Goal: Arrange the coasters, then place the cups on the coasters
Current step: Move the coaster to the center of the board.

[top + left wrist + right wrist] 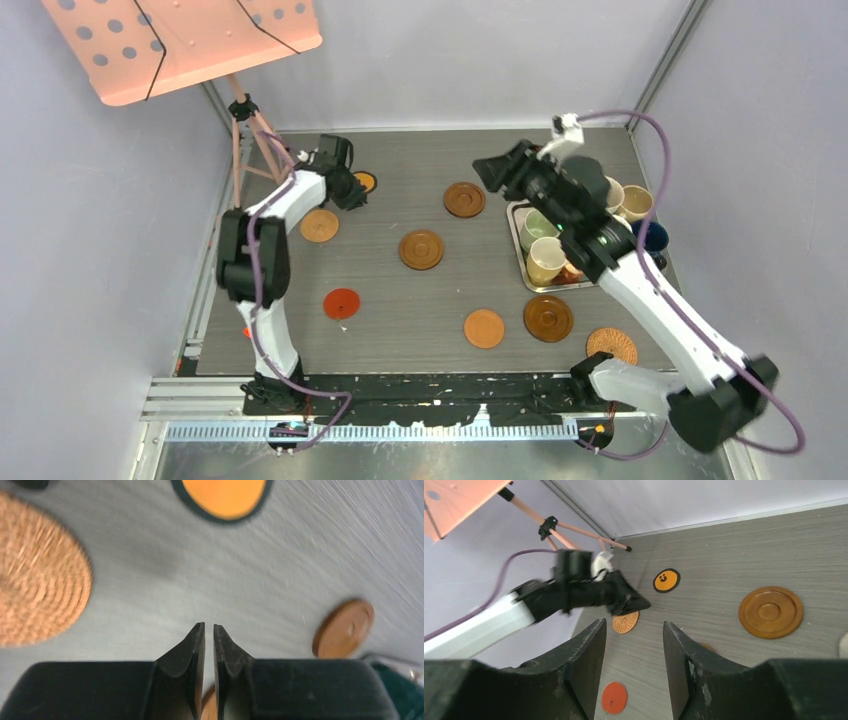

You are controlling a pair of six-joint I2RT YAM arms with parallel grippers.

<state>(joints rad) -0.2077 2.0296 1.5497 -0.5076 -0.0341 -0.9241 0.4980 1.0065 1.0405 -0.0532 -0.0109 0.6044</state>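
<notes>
Several coasters lie on the grey table: a black-and-orange one (365, 181) (222, 497), a woven wicker one (319, 225) (35, 575), dark brown ringed ones (464, 199) (421, 249) (548, 318), a red one (341, 303), and an orange-tan one (484, 328). The cups stand in and beside the metal tray (516, 212): pale green (540, 225), cream (546, 258), beige (636, 203), navy (652, 238). My left gripper (352, 196) (209, 626) hangs just over the table between the black-and-orange and wicker coasters, nearly shut and empty. My right gripper (490, 170) (634, 625) is open and empty, raised left of the tray.
An orange music stand (180, 40) on a tripod (250, 130) occupies the back left corner. Another woven coaster (611, 346) lies near the right arm's base. Walls close in the table on the left, back and right.
</notes>
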